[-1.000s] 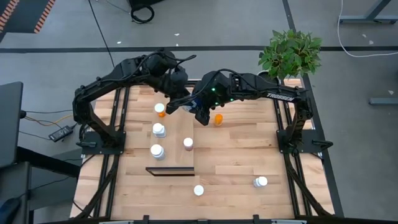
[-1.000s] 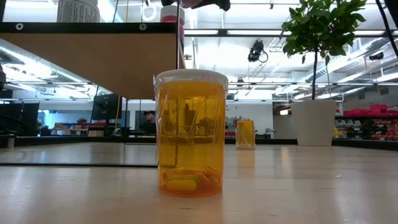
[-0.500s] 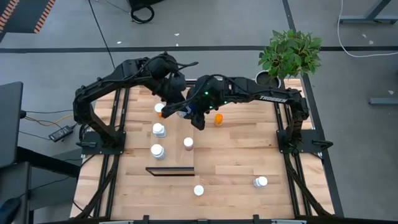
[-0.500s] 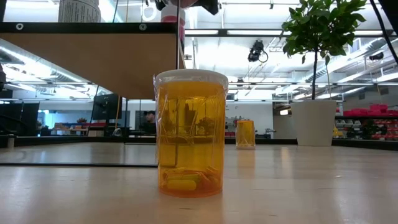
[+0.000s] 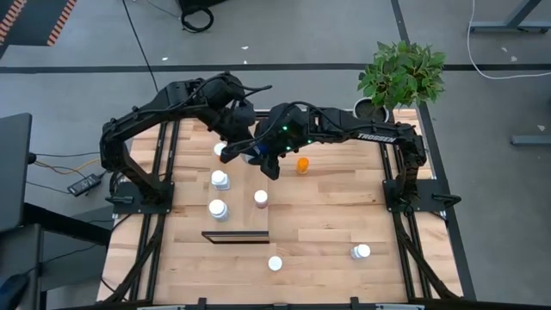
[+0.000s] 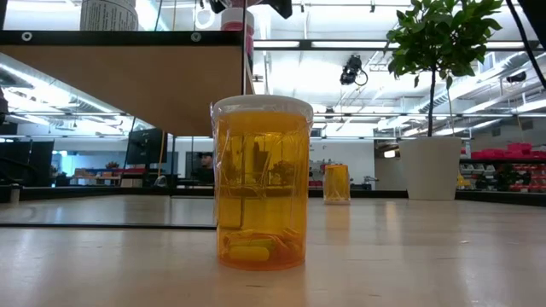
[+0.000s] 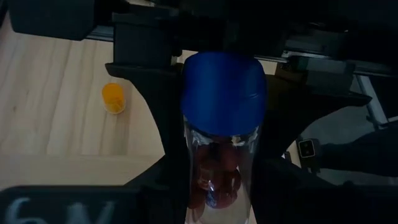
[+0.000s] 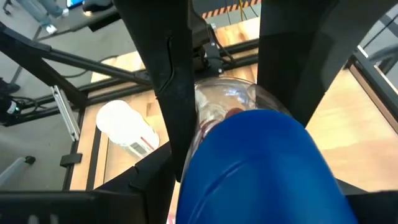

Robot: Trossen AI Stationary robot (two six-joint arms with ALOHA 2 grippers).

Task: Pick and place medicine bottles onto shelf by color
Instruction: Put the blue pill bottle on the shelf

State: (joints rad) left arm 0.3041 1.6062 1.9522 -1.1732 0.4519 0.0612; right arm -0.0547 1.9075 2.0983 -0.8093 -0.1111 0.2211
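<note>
— Holding anything, either arm?

— Both. The left gripper (image 5: 239,145) and the right gripper (image 5: 258,155) meet over the 12 o'clock end of the shelf (image 5: 250,217), with one blue-capped bottle (image 7: 221,124) between them. It is clear-bodied with reddish pills inside.

— Who has which end?

— The left gripper's fingers are narrowed around the body. The right gripper's fingers (image 8: 168,93) stand partly open, pressed to either side near the cap.

— Where is the rest?

— On the shelf: three white-capped bottles (image 5: 220,179) in a line along its 9 o'clock edge and a pink bottle (image 5: 260,198) on its 3 o'clock side. An orange bottle (image 5: 301,164) stands on the table at 3 o'clock from the grippers. Two more bottles (image 5: 360,251) sit on the table near its 6 o'clock edge. The potted plant (image 5: 403,73) is at the table's 1 o'clock corner.
</note>
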